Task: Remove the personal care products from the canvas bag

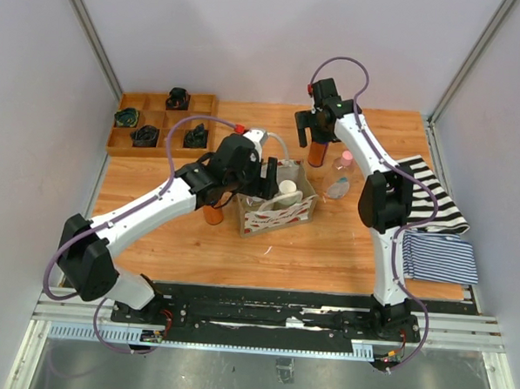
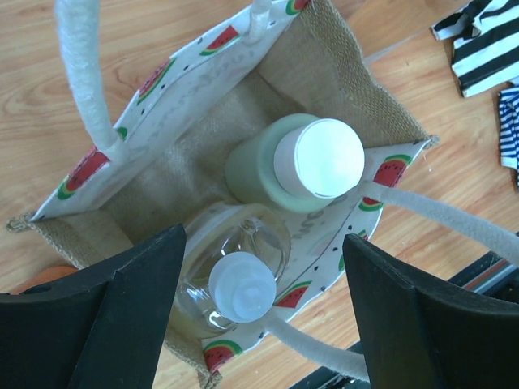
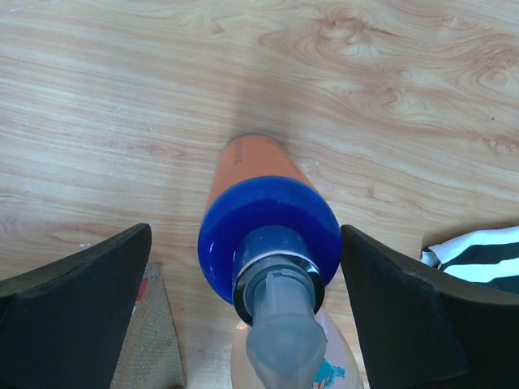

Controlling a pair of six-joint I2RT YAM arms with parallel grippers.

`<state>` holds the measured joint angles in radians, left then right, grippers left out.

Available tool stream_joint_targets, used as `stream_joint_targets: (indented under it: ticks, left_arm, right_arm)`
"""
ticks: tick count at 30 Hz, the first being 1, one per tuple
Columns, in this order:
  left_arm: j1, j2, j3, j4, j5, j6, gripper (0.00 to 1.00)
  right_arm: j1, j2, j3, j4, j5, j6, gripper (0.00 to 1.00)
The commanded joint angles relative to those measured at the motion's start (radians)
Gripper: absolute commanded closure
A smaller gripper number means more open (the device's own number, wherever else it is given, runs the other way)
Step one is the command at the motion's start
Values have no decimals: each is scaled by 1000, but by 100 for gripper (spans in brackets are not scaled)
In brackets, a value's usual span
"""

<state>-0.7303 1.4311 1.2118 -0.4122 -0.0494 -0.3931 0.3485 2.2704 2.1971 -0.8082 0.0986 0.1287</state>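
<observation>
Hanging spread wide over the canvas bag (image 2: 324, 49), the left tool (image 2: 265, 235) is holding nothing. The right tool (image 3: 245, 231) is hanging spread wide over the amber bottle (image 3: 251, 162), not squeezing it.

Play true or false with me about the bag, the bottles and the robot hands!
1. The canvas bag holds a pale bottle with a white cap and a clear bottle. True.
2. The right gripper squeezes the amber bottle. False: its fingers stand open on either side, not touching it.
3. The left gripper hangs open over the bag. True.
4. The wooden tray holds bottles. False: it holds black coiled items.
</observation>
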Motion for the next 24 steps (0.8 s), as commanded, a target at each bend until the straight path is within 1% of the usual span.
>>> stream_joint_targets:
  ticks: [1,7,10,14,15,17,18,19,21,24]
  left_arm:
    - [-12,21,20,5,59,20,17]
    - [-33,69,49,100,97,68,18]
    - [-37,114,88,98,124,105,19]
    - [-42,166,143,58,115,143,25]
    - [-44,173,152,50,107,149,29]
    - [-44,185,166,35,91,165,44]
    - [-45,193,174,27,77,168,50]
    - [-46,201,182,15,66,173,51]
    - [-47,221,198,-6,64,184,51]
    - [-53,237,211,-15,72,186,45]
  right_arm:
    - [-5,-38,-6,4,20,-6,1]
    - [8,-219,-120,83,55,-18,1]
    - [11,-316,-168,80,52,-2,2]
    - [10,-475,-273,94,25,15,1]
    - [10,-512,-300,96,15,17,2]
    - [11,-578,-351,93,-11,20,2]
    - [11,-607,-388,92,-19,25,1]
    - [11,-637,-416,92,-29,28,1]
    - [11,-691,-464,93,-37,35,2]
    - [11,-767,-523,94,-31,43,1]
